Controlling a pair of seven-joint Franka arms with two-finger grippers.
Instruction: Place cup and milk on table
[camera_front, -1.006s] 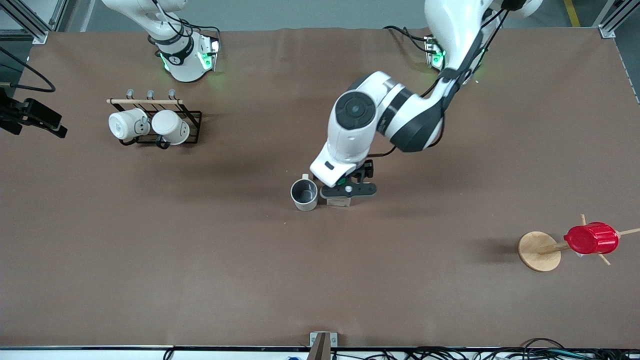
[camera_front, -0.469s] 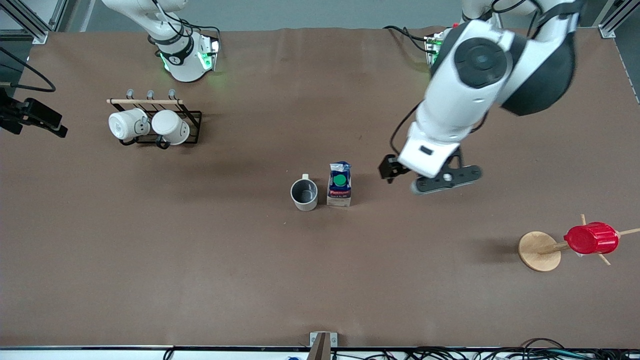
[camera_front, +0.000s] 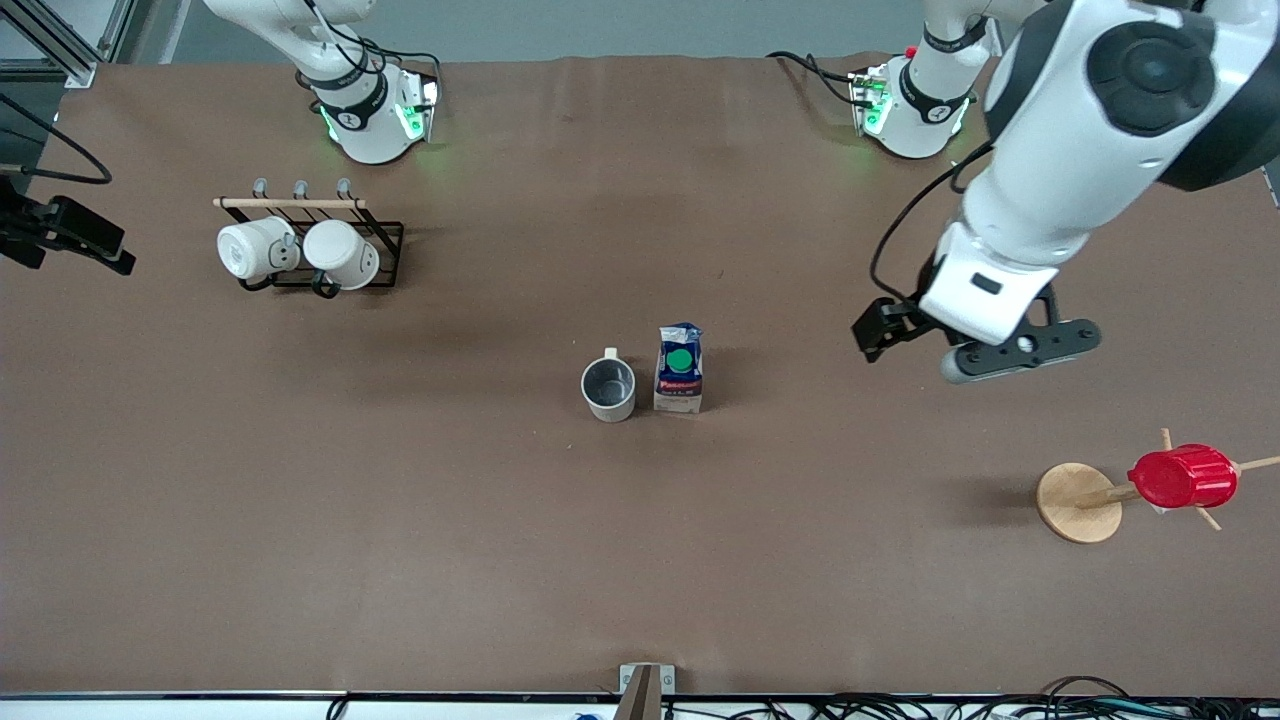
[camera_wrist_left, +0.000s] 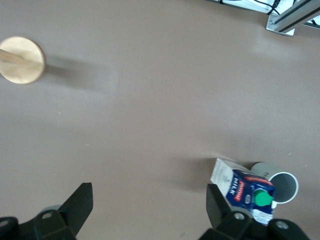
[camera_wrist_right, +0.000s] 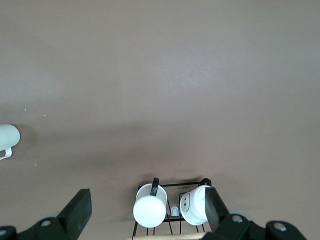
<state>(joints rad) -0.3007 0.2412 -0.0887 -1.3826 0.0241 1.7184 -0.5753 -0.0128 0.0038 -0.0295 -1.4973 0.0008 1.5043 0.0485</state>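
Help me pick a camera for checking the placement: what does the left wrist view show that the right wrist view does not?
Only the left wrist view shows the milk standing beside the cup, the wooden stand base and the open left gripper, which holds nothing. Only the right wrist view shows the two white mugs on the black rack, between the open fingers of the right gripper. Both show the bare brown table; the cup may be the pale shape at the right wrist view's edge, but I cannot confirm it.
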